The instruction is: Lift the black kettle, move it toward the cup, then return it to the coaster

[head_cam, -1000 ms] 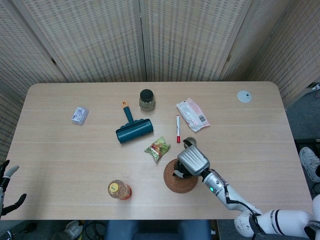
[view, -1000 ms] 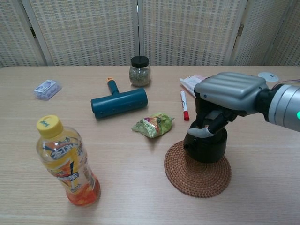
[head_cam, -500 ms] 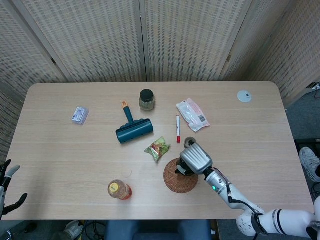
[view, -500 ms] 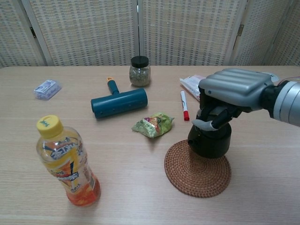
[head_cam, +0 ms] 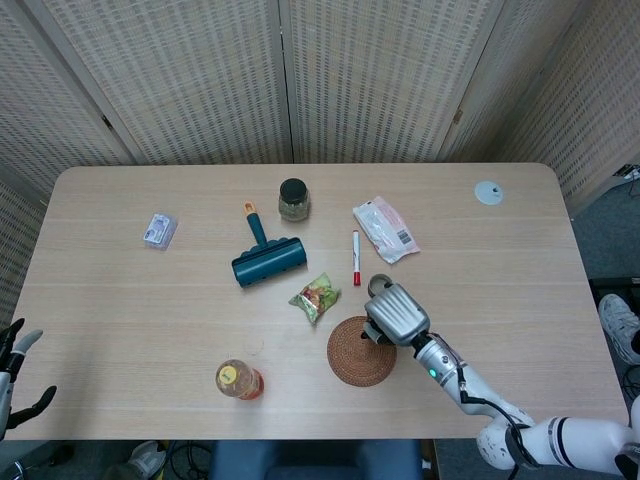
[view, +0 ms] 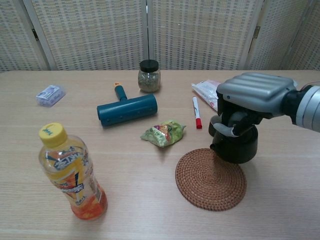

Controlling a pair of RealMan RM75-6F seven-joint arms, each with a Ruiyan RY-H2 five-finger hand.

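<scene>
Now small black kettle (view: 235, 145) gripped from above by right hand (view: 252, 97), fingers curled round its top, raised over round woven coaster (view: 210, 180).
Kettle to be kept level, grip firm; cup not identified.

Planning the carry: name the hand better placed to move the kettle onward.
Right. The right hand already grips the black kettle above the coaster; the left hand sits far off.

Bright, even overhead light, soft short shadows, sharp focus, no glare.
</scene>
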